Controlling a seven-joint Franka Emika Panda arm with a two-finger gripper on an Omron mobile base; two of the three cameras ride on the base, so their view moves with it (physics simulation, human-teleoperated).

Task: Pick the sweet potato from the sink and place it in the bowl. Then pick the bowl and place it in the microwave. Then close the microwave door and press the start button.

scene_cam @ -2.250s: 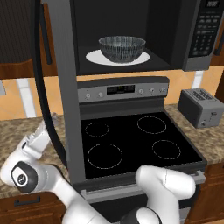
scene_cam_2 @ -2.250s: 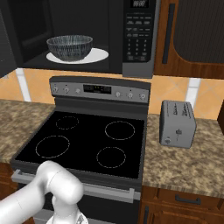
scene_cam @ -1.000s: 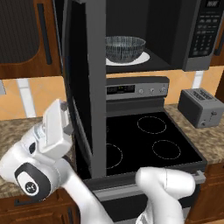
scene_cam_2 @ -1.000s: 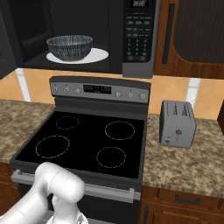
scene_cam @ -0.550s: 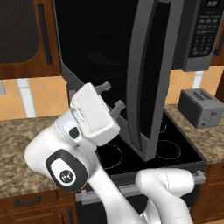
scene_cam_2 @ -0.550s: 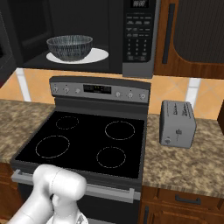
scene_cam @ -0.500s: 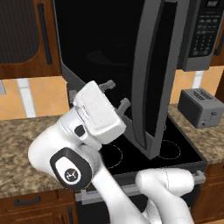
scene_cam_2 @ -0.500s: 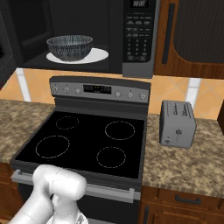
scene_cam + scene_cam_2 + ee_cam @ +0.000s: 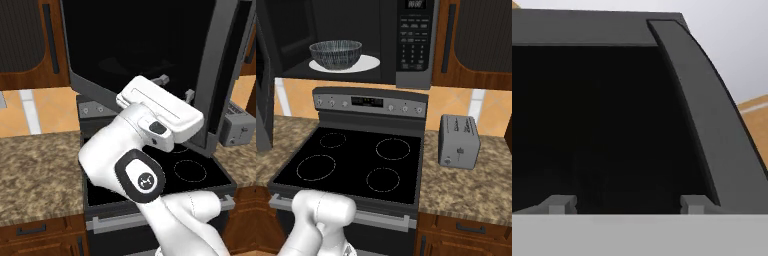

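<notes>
The microwave door (image 9: 150,55) has swung a long way round in the last second. Earlier it stood edge-on at the left of the opening; in the left base view its dark glass now covers nearly the whole cavity, with its long handle (image 9: 234,65) at the right. I judge it still well open, only part-way through its swing: in the right base view the bowl (image 9: 335,54) is in plain sight on the white turntable plate (image 9: 367,64), inside the microwave (image 9: 356,40), and a dark edge of the door stands at that view's far left. I cannot make out the sweet potato in the bowl from here.

The gripper (image 9: 175,86) is up against the glass, pushing, and has followed the door across. Its fingers (image 9: 561,204) stand apart with nothing between them, both tips on or just short of the pane; I cannot tell which.

Outward: the stove (image 9: 356,165) lies below, and the toaster (image 9: 458,141) sits on the counter (image 9: 471,185) to its right.

My assessment: the closing step is under way. What remains is to finish the push, then press the button panel (image 9: 415,42) at the microwave's right.
</notes>
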